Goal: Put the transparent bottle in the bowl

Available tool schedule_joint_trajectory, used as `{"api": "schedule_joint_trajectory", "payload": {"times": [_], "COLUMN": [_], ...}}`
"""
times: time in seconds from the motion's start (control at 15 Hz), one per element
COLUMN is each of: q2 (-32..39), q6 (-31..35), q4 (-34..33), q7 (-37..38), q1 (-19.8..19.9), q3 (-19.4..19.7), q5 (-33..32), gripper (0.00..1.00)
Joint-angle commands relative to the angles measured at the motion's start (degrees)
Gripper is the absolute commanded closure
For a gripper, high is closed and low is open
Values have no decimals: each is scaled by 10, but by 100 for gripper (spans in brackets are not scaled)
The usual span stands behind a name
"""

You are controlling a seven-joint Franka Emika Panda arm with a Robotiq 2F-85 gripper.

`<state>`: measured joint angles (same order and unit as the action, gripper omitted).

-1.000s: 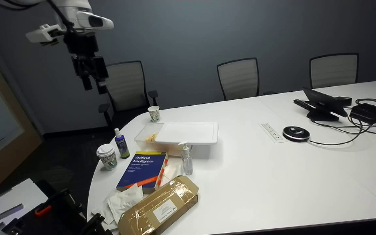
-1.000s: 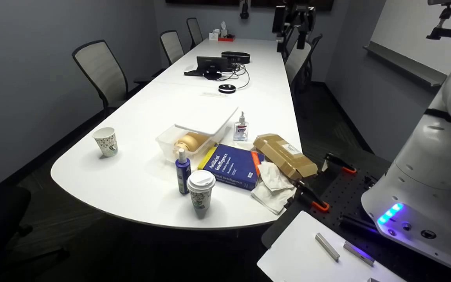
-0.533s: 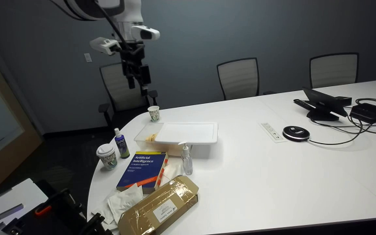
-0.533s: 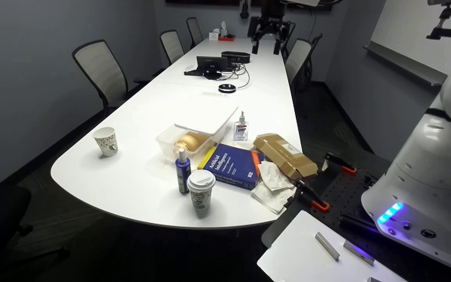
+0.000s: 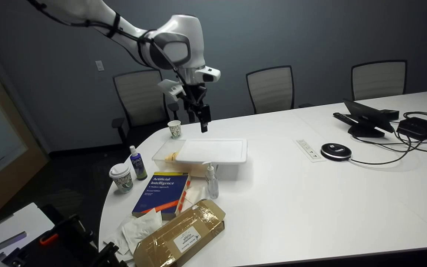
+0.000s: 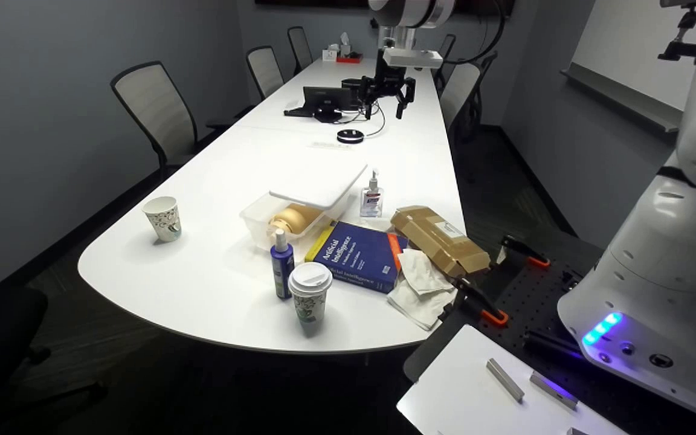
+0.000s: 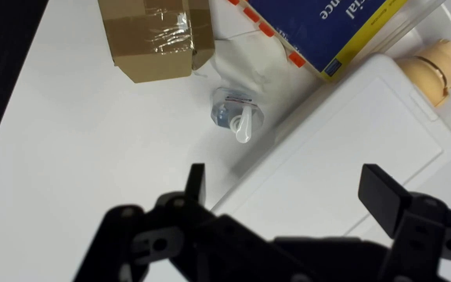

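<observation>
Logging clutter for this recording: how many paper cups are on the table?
2. The lidded paper cup stands beside the purple spray bottle; the lidless paper cup stands apart near the edge of the white table, at the left of an exterior view.

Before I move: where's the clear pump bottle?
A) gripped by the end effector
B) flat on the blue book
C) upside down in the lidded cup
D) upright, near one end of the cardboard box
D: both exterior views show the clear pump bottle upright near one end of the cardboard box, and the wrist view shows the end effector open, away from it.
</observation>
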<state>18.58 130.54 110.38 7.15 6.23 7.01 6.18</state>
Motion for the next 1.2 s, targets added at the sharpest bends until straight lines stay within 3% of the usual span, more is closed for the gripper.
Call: {"api": "schedule_joint_trajectory", "payload": {"times": [0.0,0.47,1.13], "q2": [72,150,210], "q6": [39,77,77], "q4": [-45,-63,-86], "q7": [42,91,95], "q1": [4,8,16], "q3": [-2,3,-6], "q5": [19,35,60], "gripper": [0,0,0]}}
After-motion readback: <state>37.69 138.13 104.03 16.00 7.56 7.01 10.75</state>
